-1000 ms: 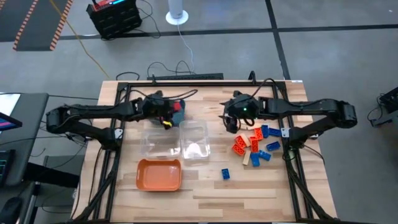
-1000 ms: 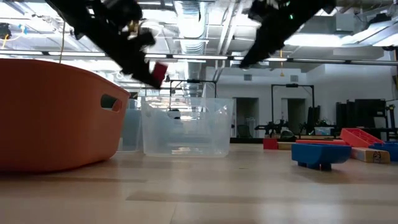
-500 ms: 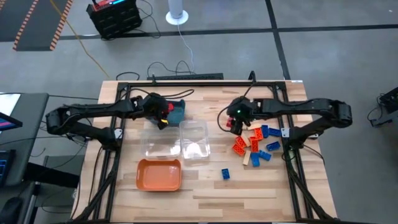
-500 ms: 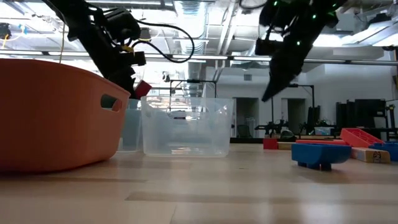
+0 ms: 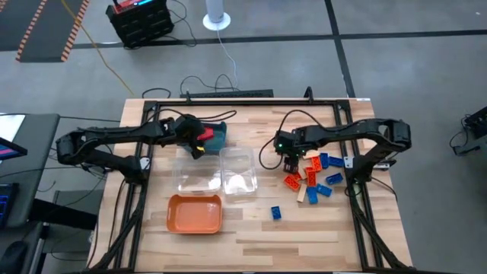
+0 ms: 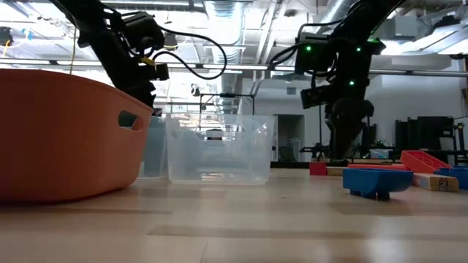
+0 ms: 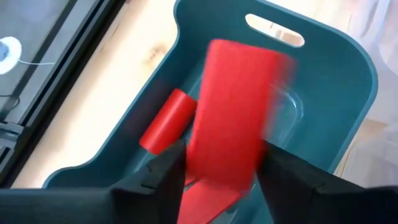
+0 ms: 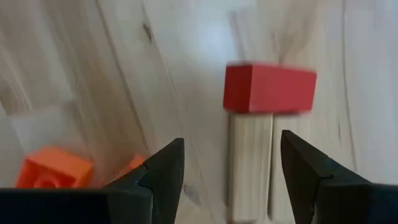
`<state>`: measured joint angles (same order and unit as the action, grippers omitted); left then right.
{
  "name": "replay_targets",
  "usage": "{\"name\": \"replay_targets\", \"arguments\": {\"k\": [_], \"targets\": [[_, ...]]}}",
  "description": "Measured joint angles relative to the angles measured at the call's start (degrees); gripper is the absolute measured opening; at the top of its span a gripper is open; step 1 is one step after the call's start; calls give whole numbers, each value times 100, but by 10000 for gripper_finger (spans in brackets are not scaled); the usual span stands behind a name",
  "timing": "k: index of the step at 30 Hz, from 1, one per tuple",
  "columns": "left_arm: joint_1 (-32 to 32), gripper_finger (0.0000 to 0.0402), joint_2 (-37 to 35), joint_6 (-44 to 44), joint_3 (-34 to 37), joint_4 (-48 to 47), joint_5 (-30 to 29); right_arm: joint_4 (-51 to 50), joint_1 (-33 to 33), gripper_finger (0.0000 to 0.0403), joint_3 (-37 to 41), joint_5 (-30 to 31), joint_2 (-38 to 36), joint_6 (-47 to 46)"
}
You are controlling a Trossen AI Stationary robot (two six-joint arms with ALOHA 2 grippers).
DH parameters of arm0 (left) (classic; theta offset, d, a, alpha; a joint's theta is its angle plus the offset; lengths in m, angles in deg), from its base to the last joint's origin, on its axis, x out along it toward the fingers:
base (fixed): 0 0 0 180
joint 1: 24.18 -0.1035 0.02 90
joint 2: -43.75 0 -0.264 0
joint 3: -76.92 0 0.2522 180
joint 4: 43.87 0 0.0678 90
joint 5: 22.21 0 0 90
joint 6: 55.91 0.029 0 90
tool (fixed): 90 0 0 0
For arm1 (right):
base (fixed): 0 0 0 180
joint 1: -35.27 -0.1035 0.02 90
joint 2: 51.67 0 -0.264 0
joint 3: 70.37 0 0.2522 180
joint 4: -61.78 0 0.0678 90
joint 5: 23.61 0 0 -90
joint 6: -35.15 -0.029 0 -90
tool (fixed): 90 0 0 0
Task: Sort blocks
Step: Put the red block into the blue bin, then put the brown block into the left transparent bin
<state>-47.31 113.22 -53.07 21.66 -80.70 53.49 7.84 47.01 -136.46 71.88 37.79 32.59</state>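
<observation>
The left gripper (image 7: 217, 168) hangs over the teal tray (image 7: 339, 81) at the table's back left, its fingers (image 7: 163, 174) parted. A red block (image 7: 233, 112) shows blurred between and just ahead of them, above the tray; whether they touch it I cannot tell. A red cylinder (image 7: 166, 120) lies on the tray floor.

The right gripper (image 8: 231, 168) is low over the table at the back left edge of the block pile (image 5: 312, 179), fingers spread and holding nothing. Ahead of them a red block (image 8: 269, 88) lies touching the end of a tan wooden block (image 8: 250, 162); an orange block (image 8: 55, 167) lies off to one side.

A lone blue block (image 5: 276, 213) lies well apart from the pile. Two clear trays (image 5: 217, 171) and the orange tray (image 5: 195, 214) stand near the left arm.
</observation>
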Motion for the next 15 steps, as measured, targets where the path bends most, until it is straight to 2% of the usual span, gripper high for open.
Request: {"name": "replay_targets", "arguments": {"k": [7,15], "targets": [[0,207,-58,42,0,103,-14,-430,276,221,4,41,-136,-148],[259,208,-512,-64,0,-36,-12,-310,511,205,13,-109,293,240]]}}
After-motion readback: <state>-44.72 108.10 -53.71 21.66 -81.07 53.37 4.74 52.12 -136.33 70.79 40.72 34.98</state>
